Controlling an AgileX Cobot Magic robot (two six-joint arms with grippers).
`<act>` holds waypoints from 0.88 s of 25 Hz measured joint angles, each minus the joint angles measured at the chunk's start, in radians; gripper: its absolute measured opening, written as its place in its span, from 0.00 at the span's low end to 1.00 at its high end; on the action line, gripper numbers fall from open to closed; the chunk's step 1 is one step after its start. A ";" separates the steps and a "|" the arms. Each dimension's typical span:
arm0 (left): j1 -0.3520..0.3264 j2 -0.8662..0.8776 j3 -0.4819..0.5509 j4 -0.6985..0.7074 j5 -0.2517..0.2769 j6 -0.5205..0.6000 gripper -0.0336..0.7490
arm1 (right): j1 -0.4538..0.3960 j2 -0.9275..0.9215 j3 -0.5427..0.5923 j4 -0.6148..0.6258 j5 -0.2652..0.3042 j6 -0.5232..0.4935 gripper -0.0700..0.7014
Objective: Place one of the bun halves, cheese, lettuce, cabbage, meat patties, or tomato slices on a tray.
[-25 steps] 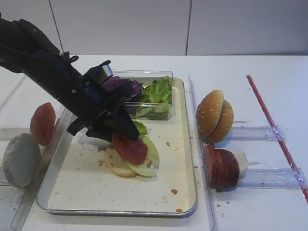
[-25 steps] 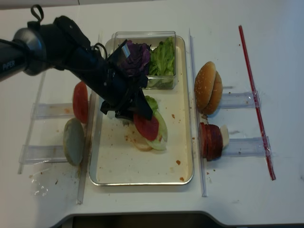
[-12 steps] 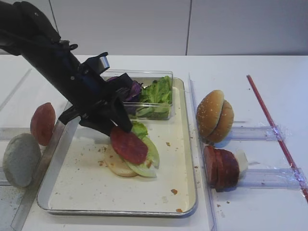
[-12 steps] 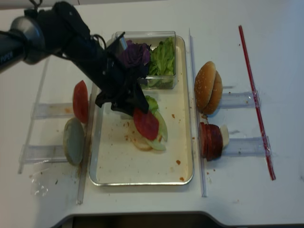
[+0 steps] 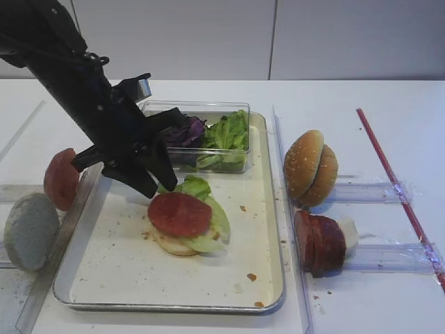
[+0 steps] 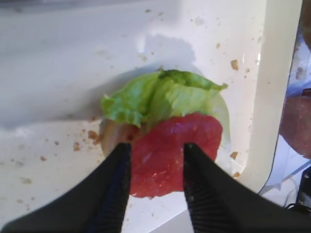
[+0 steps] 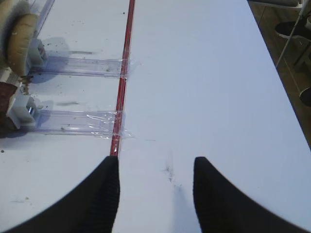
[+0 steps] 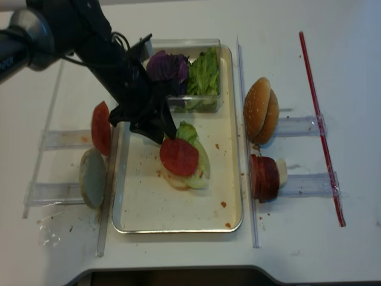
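A red tomato slice (image 5: 179, 213) (image 6: 175, 145) lies flat on light green lettuce (image 5: 193, 186) (image 6: 155, 94), which rests on a pale bun half (image 5: 167, 243) in the cream tray (image 5: 118, 278) (image 8: 143, 214). My left gripper (image 5: 158, 186) (image 8: 158, 136) (image 6: 156, 146) hangs just above and to the left of this stack, open and holding nothing. In the left wrist view the slice shows below the gap between the fingers. My right gripper (image 7: 155, 162) is open over bare white table, out of both high views.
A clear box at the tray's far end holds purple cabbage (image 5: 184, 131) and more lettuce (image 5: 226, 132). Sesame bun halves (image 5: 309, 167) and meat patties (image 5: 318, 242) stand in racks on the right. Another tomato slice (image 5: 61, 179) and a pale bun half (image 5: 29, 229) stand on the left. A red strip (image 5: 400, 188) crosses the table.
The left gripper held the tomato slice tilted over the stack. It has let go; the slice now lies flat on the lettuce and the gripper has drawn back to the left.
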 joint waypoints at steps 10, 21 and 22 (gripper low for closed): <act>0.000 0.000 -0.002 0.019 0.002 -0.008 0.37 | 0.000 0.000 0.000 -0.002 0.000 0.000 0.58; 0.000 -0.019 -0.068 0.139 0.006 -0.104 0.37 | 0.000 0.000 0.000 -0.002 0.000 0.000 0.58; 0.000 -0.028 -0.076 0.156 0.006 -0.117 0.37 | 0.000 0.000 0.000 -0.002 0.000 0.000 0.58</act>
